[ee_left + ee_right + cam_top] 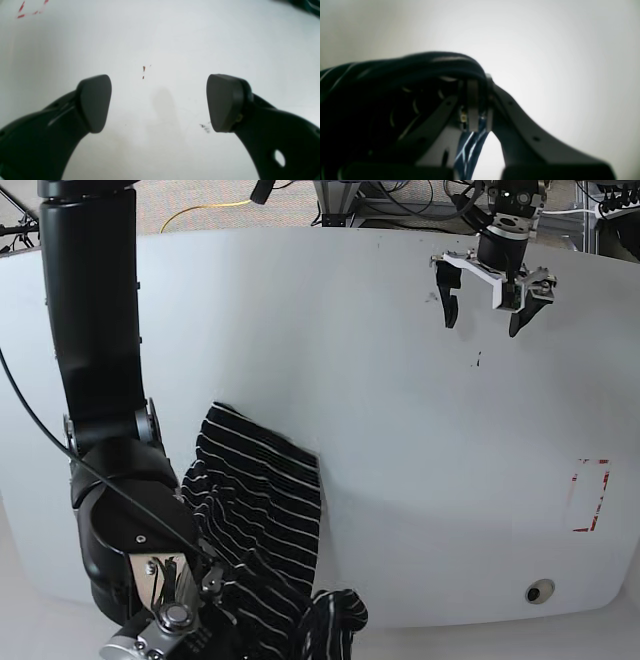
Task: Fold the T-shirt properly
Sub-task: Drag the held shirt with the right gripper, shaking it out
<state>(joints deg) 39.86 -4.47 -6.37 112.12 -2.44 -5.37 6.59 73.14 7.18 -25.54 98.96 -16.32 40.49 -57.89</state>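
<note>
Right end effector clamped on black white-striped fabric T-shirt, bunched at white table near edge; left end effector spread, empty, well apart. Risks: cloth sliding off, one-sided pull twisting folds.

One striped T-shirt is lying on one white table. Two grippers are showing, left and right. One red marking is showing.

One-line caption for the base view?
Right gripper clamps the striped T-shirt at the table's near edge; left gripper open, far away.
</note>
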